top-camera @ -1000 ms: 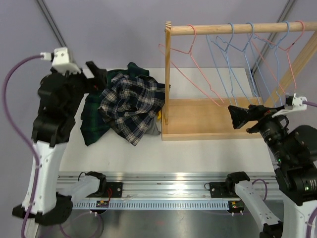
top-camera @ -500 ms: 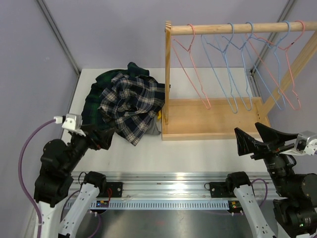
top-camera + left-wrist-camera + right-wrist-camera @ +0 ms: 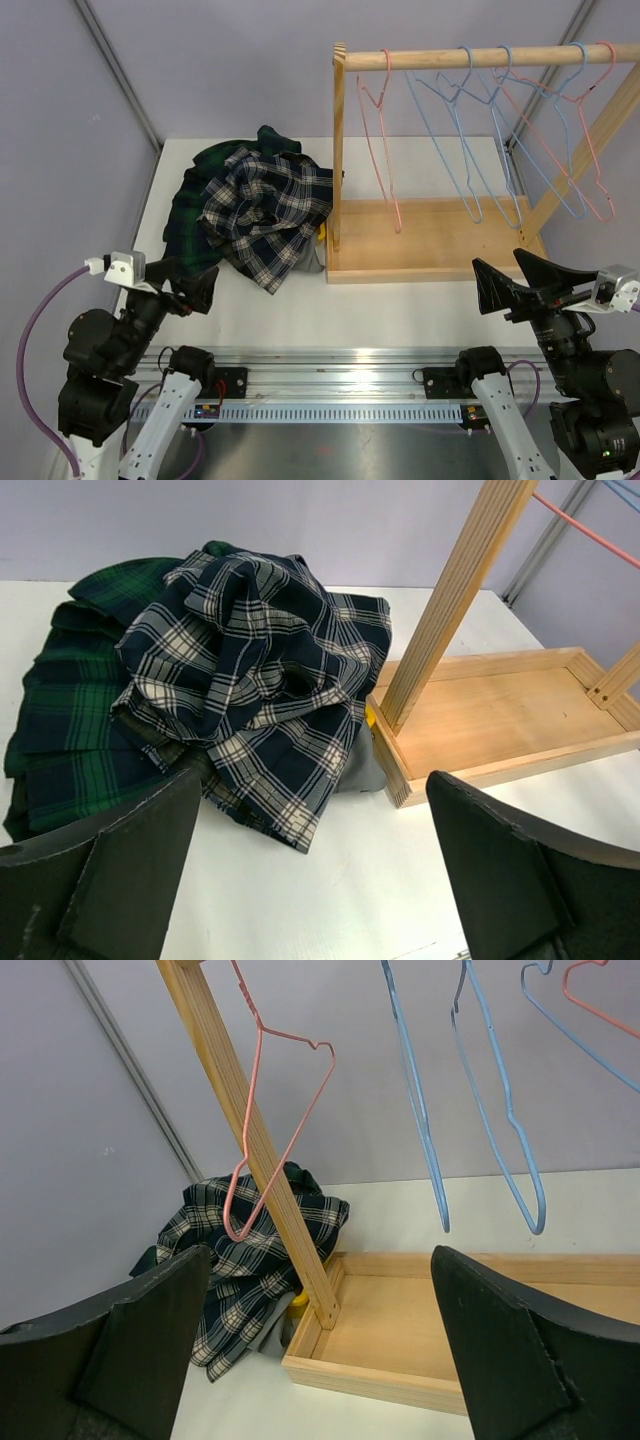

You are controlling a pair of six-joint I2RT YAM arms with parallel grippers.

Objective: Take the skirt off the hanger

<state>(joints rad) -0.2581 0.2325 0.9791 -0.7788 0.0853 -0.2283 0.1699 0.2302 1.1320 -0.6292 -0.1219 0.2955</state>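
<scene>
The navy-and-white plaid skirt (image 3: 265, 205) lies heaped, off the bare pink wire hanger (image 3: 386, 165); I judge removal complete. My left pincer (image 3: 188, 285) and right pincer (image 3: 512, 280) gape wide, empty.

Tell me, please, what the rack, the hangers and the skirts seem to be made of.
The rack looks like pale bare wood, grain showing. The hangers look like thin bent wire, coated pink or blue. The skirts are soft matte plaid cloth, crumpled in folds; fibre unclear.
</scene>
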